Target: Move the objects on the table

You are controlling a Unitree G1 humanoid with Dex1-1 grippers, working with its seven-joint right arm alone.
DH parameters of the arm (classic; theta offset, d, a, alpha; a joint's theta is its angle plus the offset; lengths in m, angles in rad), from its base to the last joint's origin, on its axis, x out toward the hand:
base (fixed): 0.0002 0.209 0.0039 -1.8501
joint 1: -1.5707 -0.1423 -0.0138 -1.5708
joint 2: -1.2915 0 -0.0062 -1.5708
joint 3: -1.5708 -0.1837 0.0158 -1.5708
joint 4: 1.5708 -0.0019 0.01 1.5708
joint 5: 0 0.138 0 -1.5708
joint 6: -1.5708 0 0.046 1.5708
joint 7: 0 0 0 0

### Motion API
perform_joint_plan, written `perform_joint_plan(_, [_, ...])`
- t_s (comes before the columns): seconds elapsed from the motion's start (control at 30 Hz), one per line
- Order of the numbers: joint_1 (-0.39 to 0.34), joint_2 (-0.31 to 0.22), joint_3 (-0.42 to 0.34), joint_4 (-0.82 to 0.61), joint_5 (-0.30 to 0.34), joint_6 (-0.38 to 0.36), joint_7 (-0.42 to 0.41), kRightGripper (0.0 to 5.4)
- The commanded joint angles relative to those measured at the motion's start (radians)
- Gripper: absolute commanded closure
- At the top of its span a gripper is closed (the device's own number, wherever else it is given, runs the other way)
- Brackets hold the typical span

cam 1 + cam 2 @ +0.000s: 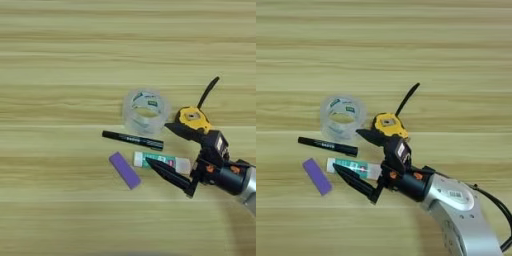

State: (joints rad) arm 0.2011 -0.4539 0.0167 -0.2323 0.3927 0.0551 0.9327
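End effector (359, 151) of the right arm, two long black fingers spread wide apart and grasping nothing, reaches in from the lower right and points left across the table (60, 55). One finger lies over the near end of the glue stick (351, 166); the other points toward the clear tape roll, its tip just beside the tape measure's yellow case. The wide spread suggests the fingers are set either to close on something or to sweep the small things sideways; which one is meant cannot be told.

The glue stick, white and green, lies flat, running left to right, partly hidden beneath the lower finger. Just left of it sits a purple eraser (124, 170), tilted on a diagonal, apart from the glue stick. Above both lies a black marker (132, 140), nearly level, between the glue stick and a clear tape roll (145, 111). The roll rests flat on its side, hole facing up, just beside the tape measure, whose black strap (208, 92) trails up and to the right.

All five things cluster near the table's middle and right; none appears lifted.
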Motion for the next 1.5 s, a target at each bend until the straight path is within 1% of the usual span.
perform_joint_plan(0.03, [-0.043,-0.006,0.007,0.016,-0.07,-0.069,-0.033,0.04])
perform_joint_plan(0.23, [-0.037,-0.026,-0.003,0.068,-0.133,-0.133,-0.031,0.04])
perform_joint_plan(0.33, [-0.043,-0.029,0.002,0.099,-0.189,-0.175,-0.052,0.04])
perform_joint_plan(0.43, [-0.051,-0.026,0.002,0.124,-0.233,-0.211,-0.072,0.04])
perform_joint_plan(0.5, [-0.058,-0.023,0.001,0.148,-0.261,-0.248,-0.087,0.04])
perform_joint_plan(0.57, [-0.066,-0.019,-0.002,0.168,-0.274,-0.274,-0.099,0.04])
perform_joint_plan(0.67, [-0.072,-0.022,0.007,0.191,-0.315,-0.323,-0.118,0.04])
perform_joint_plan(0.87, [-0.079,-0.023,0.023,0.234,-0.345,-0.348,-0.126,0.04])
perform_joint_plan(0.9, [-0.078,-0.025,0.027,0.239,-0.346,-0.345,-0.122,0.04])
perform_joint_plan(1.0, [-0.061,-0.047,0.045,0.25,-0.333,-0.323,-0.073,0.04])
perform_joint_plan(1.07, [-0.05,-0.052,0.047,0.247,-0.288,-0.284,-0.034,0.04])
perform_joint_plan(1.3, [-0.061,-0.06,0.04,0.282,-0.273,-0.228,-0.019,0.04])
perform_joint_plan(1.5, [-0.069,-0.059,0.03,0.299,-0.258,-0.23,-0.018,0.77])
